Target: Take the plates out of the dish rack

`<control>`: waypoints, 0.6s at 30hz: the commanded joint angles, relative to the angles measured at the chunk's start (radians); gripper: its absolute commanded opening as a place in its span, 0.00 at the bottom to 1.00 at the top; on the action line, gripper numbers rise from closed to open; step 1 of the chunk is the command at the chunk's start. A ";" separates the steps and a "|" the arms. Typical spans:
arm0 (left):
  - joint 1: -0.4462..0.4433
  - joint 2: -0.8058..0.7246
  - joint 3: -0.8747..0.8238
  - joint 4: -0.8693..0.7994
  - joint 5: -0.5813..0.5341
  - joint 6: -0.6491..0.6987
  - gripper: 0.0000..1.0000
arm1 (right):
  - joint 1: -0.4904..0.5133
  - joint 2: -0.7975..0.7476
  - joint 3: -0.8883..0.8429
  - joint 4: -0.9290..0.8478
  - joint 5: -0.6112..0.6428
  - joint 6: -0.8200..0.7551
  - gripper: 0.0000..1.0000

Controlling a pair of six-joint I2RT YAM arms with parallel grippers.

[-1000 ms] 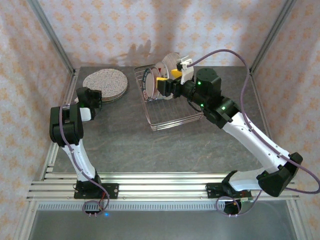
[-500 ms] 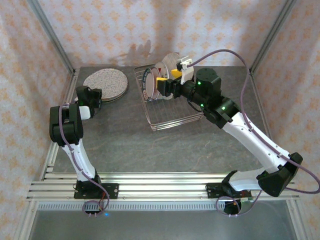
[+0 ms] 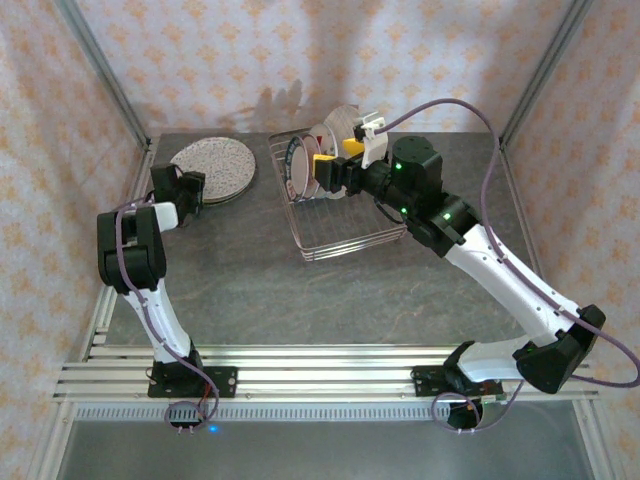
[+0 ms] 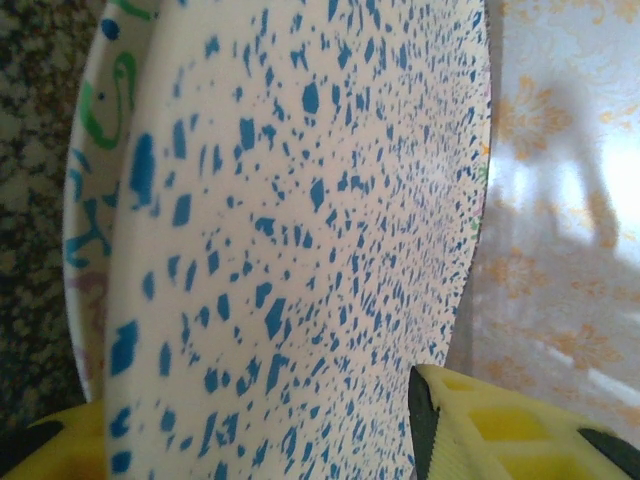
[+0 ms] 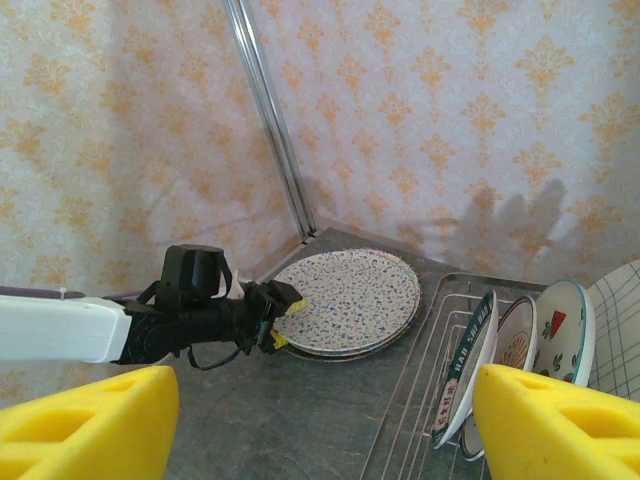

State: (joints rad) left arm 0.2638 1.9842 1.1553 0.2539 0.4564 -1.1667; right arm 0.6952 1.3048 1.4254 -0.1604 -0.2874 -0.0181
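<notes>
Upper left: left claw [image 3: 190,185] parted astride the rim of the blue-speckled round plate [image 3: 212,163] stacked on the grey tabletop [image 3: 250,280]. Centre: upright glazed plates [image 3: 300,170] in the silver wire dish rack [image 3: 345,225] judged rigid, slippery and breakable; grip exposed top rims. Right claw [image 5: 320,430] wide, empty.

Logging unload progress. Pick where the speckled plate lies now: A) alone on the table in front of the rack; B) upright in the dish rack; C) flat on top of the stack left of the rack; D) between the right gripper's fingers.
C: the speckled plate lies flat on the squiggle plate, on the table left of the dish rack.
</notes>
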 commanded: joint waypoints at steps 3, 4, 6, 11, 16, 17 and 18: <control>0.009 -0.044 0.070 -0.190 -0.010 0.069 0.50 | 0.007 -0.019 0.032 0.010 0.014 0.018 0.77; 0.010 -0.044 0.080 -0.210 -0.014 0.073 0.51 | 0.007 -0.019 0.032 0.011 0.016 0.017 0.77; 0.009 -0.047 0.091 -0.242 -0.021 0.084 0.51 | 0.007 -0.019 0.031 0.010 0.016 0.017 0.77; 0.009 -0.049 0.128 -0.327 -0.039 0.108 0.52 | 0.007 -0.021 0.027 0.011 0.019 0.018 0.77; 0.009 -0.050 0.158 -0.410 -0.057 0.125 0.53 | 0.008 -0.022 0.027 0.013 0.020 0.018 0.77; 0.008 -0.048 0.164 -0.425 -0.059 0.128 0.53 | 0.008 -0.022 0.029 0.014 0.020 0.020 0.77; 0.009 -0.045 0.171 -0.443 -0.061 0.131 0.54 | 0.009 -0.022 0.027 0.013 0.021 0.020 0.77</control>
State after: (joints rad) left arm 0.2638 1.9778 1.2884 -0.0914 0.4320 -1.0710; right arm 0.6952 1.3048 1.4254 -0.1604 -0.2844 -0.0109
